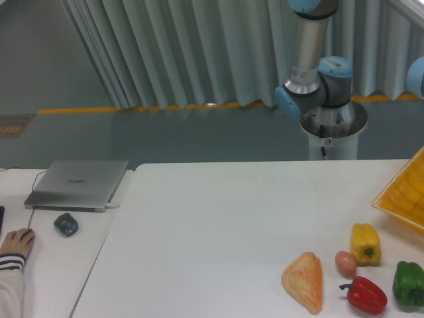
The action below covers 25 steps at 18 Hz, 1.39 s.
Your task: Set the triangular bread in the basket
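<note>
At back right, I see arm (317, 79) upright behind table; gripper out of frame. Triangular bread (304, 280) near front edge, basket (404, 192) well apart.

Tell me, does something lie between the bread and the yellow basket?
Yes. The egg and the yellow pepper lie on the table between the bread and the basket, near the bread. The claw is not in view.
</note>
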### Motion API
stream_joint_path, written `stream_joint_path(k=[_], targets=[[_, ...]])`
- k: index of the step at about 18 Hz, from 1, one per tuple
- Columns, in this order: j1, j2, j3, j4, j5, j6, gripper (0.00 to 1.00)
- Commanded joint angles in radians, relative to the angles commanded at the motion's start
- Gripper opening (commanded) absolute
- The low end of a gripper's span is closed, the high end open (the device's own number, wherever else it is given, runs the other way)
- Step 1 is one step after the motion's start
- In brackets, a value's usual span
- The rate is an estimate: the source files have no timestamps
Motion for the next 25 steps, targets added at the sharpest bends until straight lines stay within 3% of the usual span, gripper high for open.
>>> stream_joint_path(k=[8, 15, 20, 23, 25], targets=[[0.006, 0.002, -0.014, 0.000, -0.049, -0.003, 1.00], [0.028, 0.003, -0.052, 0.034, -0.184, -0.075, 1.00], [0.026, 0.003, -0.049, 0.038, -0.189, -0.106, 1.00], [0.021, -0.002, -0.035, 0.047, -0.202, -0.251, 1.00], [0.023, -0.005, -0.017, 0.064, -0.277, -0.322, 1.00]])
